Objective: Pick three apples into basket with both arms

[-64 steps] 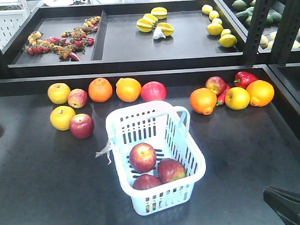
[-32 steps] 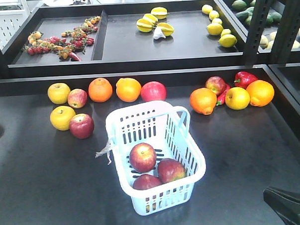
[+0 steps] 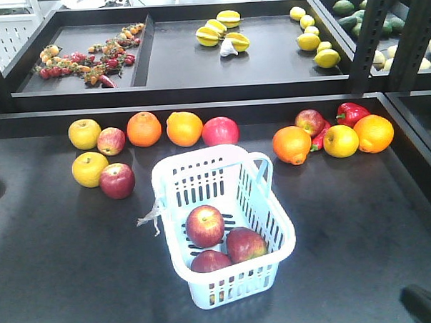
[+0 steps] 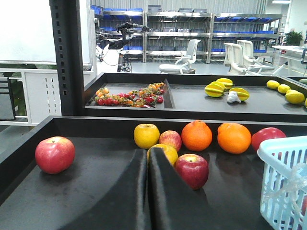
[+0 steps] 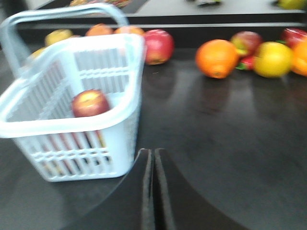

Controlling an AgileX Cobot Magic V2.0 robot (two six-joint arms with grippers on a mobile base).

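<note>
Where the slotted, light blue plastic basket (image 3: 225,225) sits at the centre of the front view, three apples (image 3: 205,225), smooth, round and dark red with yellowish patches, lie on its floor: one toward the upper left of the floor, two touching lower down. A scrap of clear plastic (image 3: 150,218) hangs from its left rim. On the matte black table (image 3: 63,268) in the upper half of the frame are four oranges (image 3: 144,129), three yellow apples (image 3: 84,133) and a glossy red pepper (image 3: 352,112).

Low in the left wrist view, the left gripper (image 4: 147,165) has its two curved black fingers pressed together with nothing between them. At the bottom centre of the blurred right wrist view, the right gripper (image 5: 153,167) is likewise closed and empty, just right of the basket. Only a dark sliver of the right arm (image 3: 428,304) shows in the front view's lower right corner.
</note>
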